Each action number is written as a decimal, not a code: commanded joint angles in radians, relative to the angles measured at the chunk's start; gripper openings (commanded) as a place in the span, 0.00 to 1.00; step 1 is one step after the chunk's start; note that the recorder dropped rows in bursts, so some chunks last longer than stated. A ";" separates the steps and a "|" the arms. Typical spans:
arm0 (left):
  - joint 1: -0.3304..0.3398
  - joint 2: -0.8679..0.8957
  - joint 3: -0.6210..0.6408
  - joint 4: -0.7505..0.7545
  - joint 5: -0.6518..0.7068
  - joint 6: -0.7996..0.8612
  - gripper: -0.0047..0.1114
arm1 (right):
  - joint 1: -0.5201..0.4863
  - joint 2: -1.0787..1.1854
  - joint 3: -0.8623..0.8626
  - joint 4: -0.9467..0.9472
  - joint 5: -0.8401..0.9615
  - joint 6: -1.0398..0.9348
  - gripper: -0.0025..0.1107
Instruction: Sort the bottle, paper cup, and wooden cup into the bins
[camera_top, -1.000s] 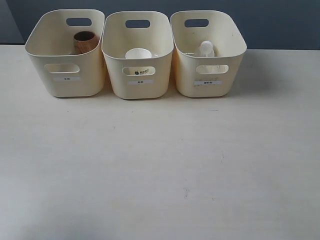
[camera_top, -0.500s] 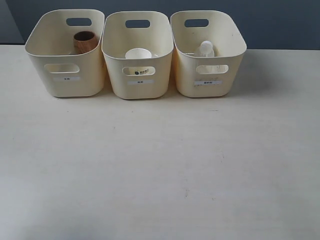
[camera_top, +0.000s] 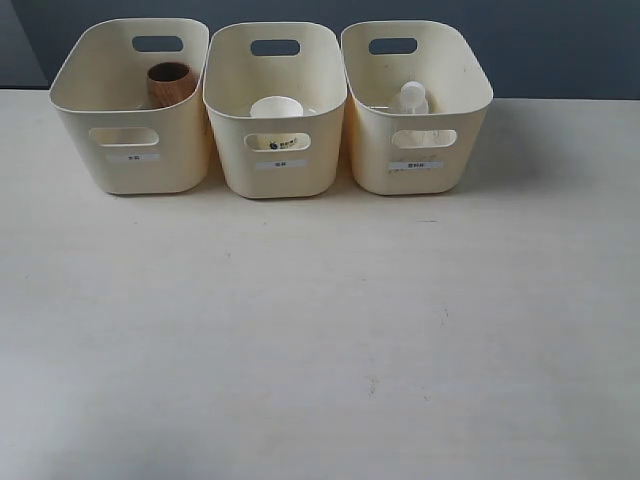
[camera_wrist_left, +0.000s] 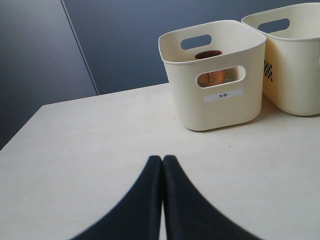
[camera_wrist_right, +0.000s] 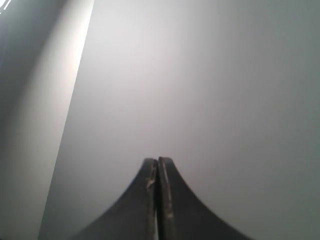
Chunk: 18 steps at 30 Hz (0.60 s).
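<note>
Exterior view: along the tabletop's (camera_top: 320, 330) far edge, three cream-yellow plastic bins (camera_top: 280, 178) hold the dark brown wooden cup (camera_top: 172, 84), white paper cup (camera_top: 277, 108) and clear plastic bottle (camera_top: 411, 99), one each. The left claw (camera_wrist_left: 162, 162) and right claw (camera_wrist_right: 157, 163) are pressed together, empty. Sorting looks finished; no further grasp seems needed.

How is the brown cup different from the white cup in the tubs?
The wooden cup is dark brown with grain; the paper cup is white with a small dark mark. The wooden cup stands in the left bin, the paper cup in the middle bin. Both stand upright, mouths up, each alone in a cream bin.
</note>
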 joint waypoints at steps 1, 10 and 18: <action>0.003 0.004 -0.005 -0.001 -0.005 -0.006 0.04 | 0.004 -0.001 0.003 -0.001 0.002 0.000 0.02; 0.003 0.004 -0.005 -0.001 -0.005 -0.006 0.04 | 0.004 -0.001 0.003 -0.005 0.002 0.000 0.02; 0.003 0.004 -0.005 -0.001 -0.005 -0.006 0.04 | 0.004 -0.009 0.003 -0.062 0.002 0.105 0.02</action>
